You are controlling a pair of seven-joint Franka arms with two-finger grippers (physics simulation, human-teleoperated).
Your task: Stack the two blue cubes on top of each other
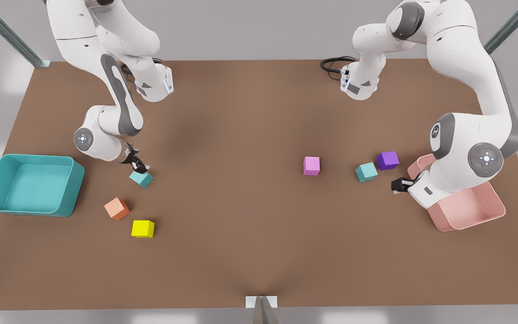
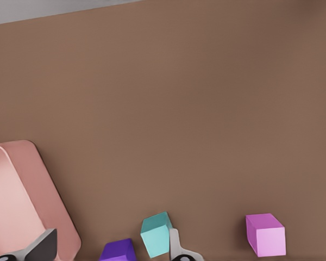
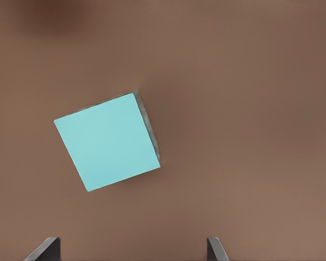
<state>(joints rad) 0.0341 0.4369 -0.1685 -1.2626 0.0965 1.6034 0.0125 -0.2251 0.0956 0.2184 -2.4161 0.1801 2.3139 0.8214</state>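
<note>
Cubes lie well apart, unstacked. Left cube (image 1: pixel 141 179) on the table (image 1: pixel 250 252) beyond orange cube (image 1: pixel 117 208); right gripper (image 1: pixel 139 167) released directly above it, likely poised to grasp. Right cube (image 1: pixel 366 172) beside purple cube (image 1: pixel 387 160); left gripper (image 1: pixel 398 185) nearby, unclenched, waiting.

Soft, even light falls from above, with no glare. The brown table (image 1: pixel 259 252) carries diffuse dark patches at the front view's upper centre and bottom centre (the arms' blurred shadows). Cube shadows are faint and short. All views stay undistorted.
</note>
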